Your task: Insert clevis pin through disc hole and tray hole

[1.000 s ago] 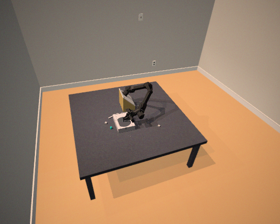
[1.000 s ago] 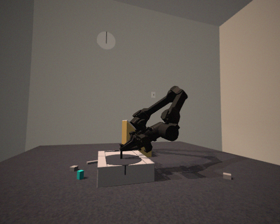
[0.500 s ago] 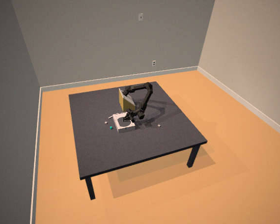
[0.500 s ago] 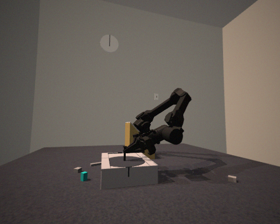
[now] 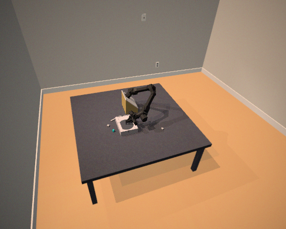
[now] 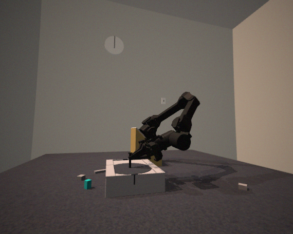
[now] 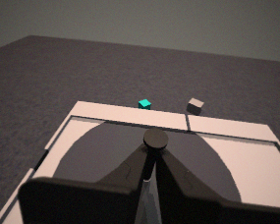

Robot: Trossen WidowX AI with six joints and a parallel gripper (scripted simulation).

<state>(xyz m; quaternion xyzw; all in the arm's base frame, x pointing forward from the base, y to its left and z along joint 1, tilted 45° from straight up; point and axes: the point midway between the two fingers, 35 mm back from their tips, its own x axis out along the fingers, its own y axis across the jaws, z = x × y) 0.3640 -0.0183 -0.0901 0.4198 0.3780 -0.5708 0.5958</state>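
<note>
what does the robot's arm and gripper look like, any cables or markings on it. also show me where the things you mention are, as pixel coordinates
The arm (image 5: 148, 101) (image 6: 186, 113) is very dark, near black, with chunky angular links and rounded joints. The gripper (image 5: 126, 122) (image 6: 130, 157) (image 7: 151, 149) is equally dark, its two fingers tapering to narrow tips. No cables or markings can be made out.

Dk table (image 5: 141, 150) (image 6: 54, 205) (image 7: 88, 74) on orange flr (image 5: 241, 201), w/ grey wall (image 5: 91, 45) (image 6: 75, 90) behind & beige wall (image 5: 261, 63) (image 6: 262, 90) adj.
</note>
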